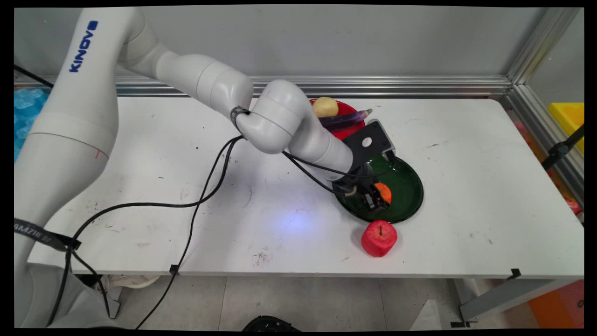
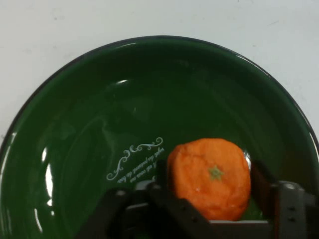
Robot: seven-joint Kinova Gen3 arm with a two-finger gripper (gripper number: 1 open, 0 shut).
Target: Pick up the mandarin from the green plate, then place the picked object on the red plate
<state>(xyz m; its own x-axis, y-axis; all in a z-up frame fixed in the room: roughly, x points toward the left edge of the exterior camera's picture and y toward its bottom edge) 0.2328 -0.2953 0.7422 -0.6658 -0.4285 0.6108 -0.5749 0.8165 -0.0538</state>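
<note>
Fingers (image 2: pixel 162 184) of the black gripper (image 1: pixel 378 198) stand on either side of an orange fruit (image 2: pixel 210 178), pressed against its flanks, so the gripper is gripping it. In the hand view the orange fruit (image 1: pixel 383 191) shows its small green stem mark facing the camera and sits low in a dark green plate (image 2: pixel 89 149), near the side of the dish closest to the hand; whether it rests on the dish or is held just clear of it cannot be told. White ornamental lettering is printed on the plate's floor just beside the fruit.

Taking the green plate (image 1: pixel 410 186) as the landmark on the white worktop (image 1: pixel 466 186): a red apple (image 1: pixel 379 238) with a short stem stands upright just outside the plate's near rim, close to it but apart. Beyond the plate's far rim lies a red plate (image 1: pixel 347 109), partly hidden by the arm's wrist. On that red plate rest a pale yellow potato-like piece (image 1: pixel 325 107) and a dark purple eggplant (image 1: pixel 343 120), the eggplant lying across the dish with its tip pointing past the rim to the right. Black cables (image 1: pixel 205 186) trail from the arm's wrist across the worktop on the plate's left.
</note>
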